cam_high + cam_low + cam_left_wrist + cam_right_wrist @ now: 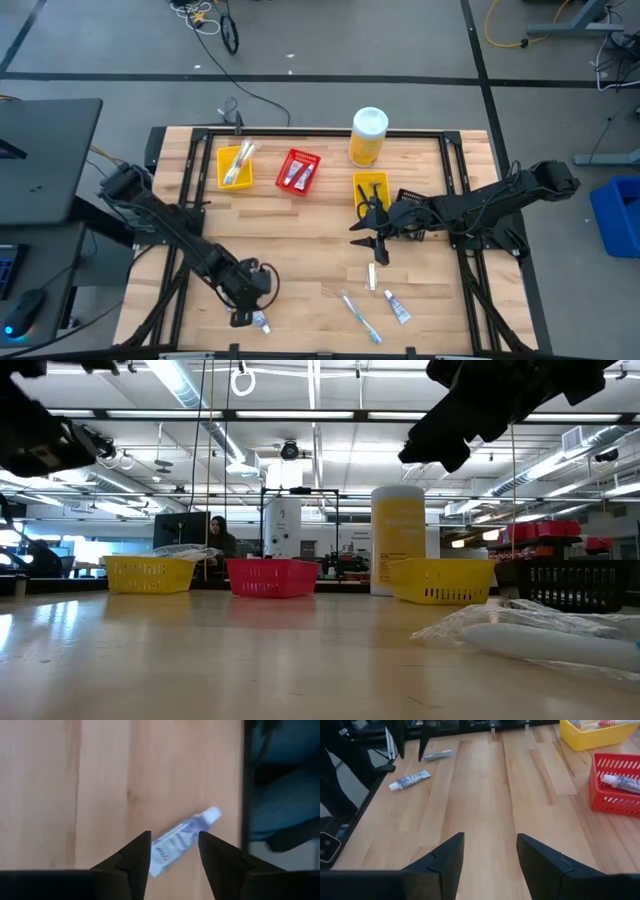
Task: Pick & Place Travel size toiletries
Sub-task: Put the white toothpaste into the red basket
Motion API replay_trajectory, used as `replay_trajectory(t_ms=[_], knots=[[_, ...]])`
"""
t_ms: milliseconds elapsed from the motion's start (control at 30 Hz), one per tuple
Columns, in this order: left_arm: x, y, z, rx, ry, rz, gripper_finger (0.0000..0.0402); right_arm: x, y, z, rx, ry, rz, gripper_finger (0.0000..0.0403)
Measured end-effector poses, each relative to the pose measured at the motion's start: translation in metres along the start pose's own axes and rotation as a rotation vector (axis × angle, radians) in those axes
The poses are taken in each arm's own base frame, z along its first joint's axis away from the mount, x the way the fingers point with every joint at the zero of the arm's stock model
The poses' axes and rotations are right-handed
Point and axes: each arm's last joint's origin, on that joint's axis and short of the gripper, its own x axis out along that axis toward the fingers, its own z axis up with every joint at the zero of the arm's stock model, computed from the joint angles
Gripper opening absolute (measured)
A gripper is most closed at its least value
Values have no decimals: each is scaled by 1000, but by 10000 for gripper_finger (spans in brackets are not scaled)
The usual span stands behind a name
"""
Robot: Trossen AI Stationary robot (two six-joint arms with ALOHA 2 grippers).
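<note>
The left claw [174, 851] hangs released, straddling a small white soft-plastic toothpaste tube [184, 838] lying near the wooden desk's [300, 250] front edge, likely light, squashy and best pinched mid-body; the right claw [489, 854] hovers released mid-desk.

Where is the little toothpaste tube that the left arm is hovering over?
From above, the toothpaste tube lies near the table's front edge on the left side, right below the open left gripper, apart from the other toiletries.
</note>
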Motion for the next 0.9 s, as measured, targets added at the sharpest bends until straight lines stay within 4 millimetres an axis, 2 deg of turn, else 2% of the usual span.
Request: replay_trajectory(t_ms=[233, 600, 900], knots=[[26, -4, 0, 133, 39, -37, 195, 0, 0, 0, 0, -2, 0, 186], [47, -21, 11, 447, 77, -65, 232, 0, 0, 0, 0, 1, -1, 181], [59, -35, -3, 566, 190, -18, 233, 0, 0, 0, -1, 1, -1, 181]])
